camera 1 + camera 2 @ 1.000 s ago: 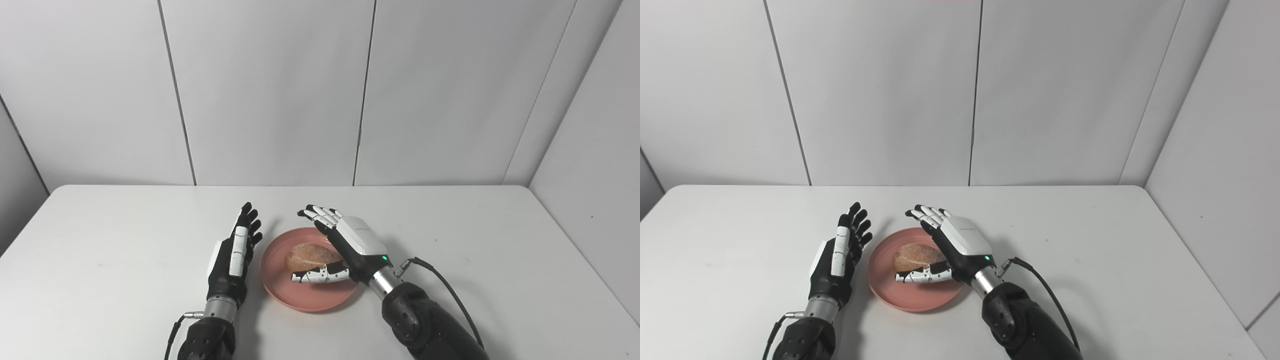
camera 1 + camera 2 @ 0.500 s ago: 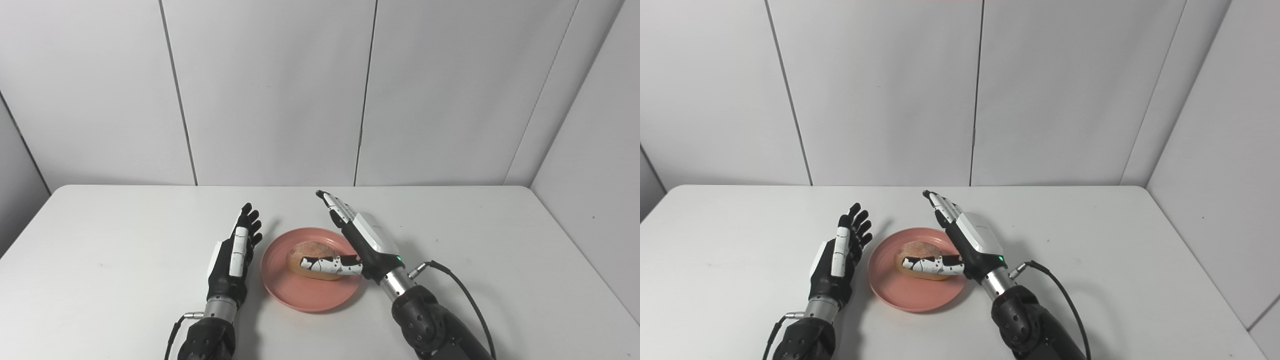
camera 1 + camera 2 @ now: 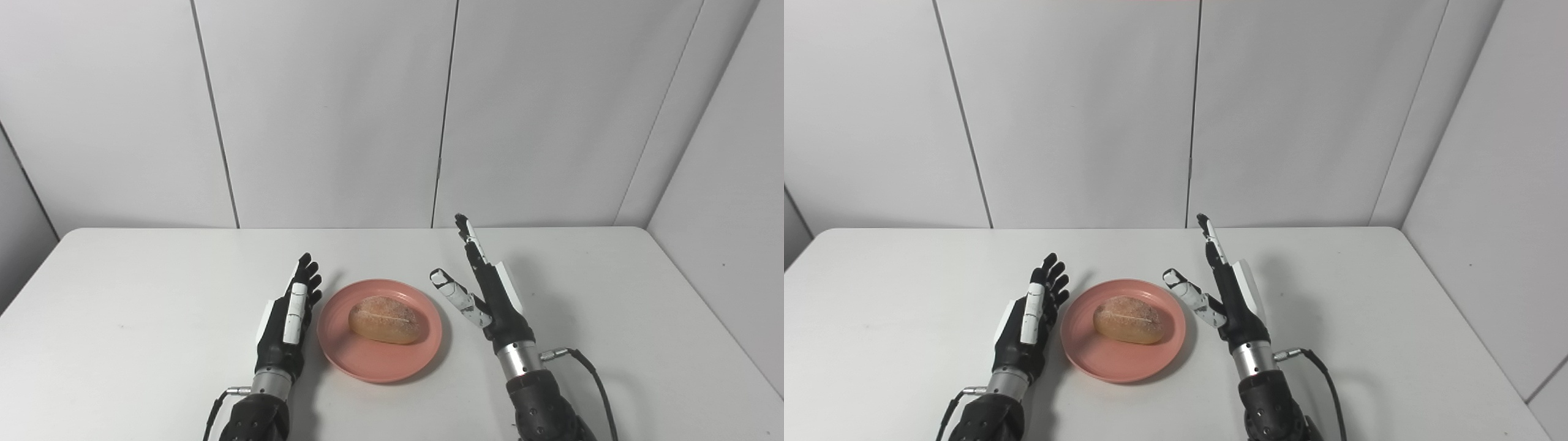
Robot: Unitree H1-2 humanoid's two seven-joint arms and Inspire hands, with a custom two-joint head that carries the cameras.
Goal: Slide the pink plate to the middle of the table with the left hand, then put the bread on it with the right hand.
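Right robot hand: released, fingers straight, holding nothing, just right of pink plate.
Left robot hand: released, empty, beside plate's left rim.
Bread: on plate, between hands.

A golden oval bread lies on the round pink plate mid-table.
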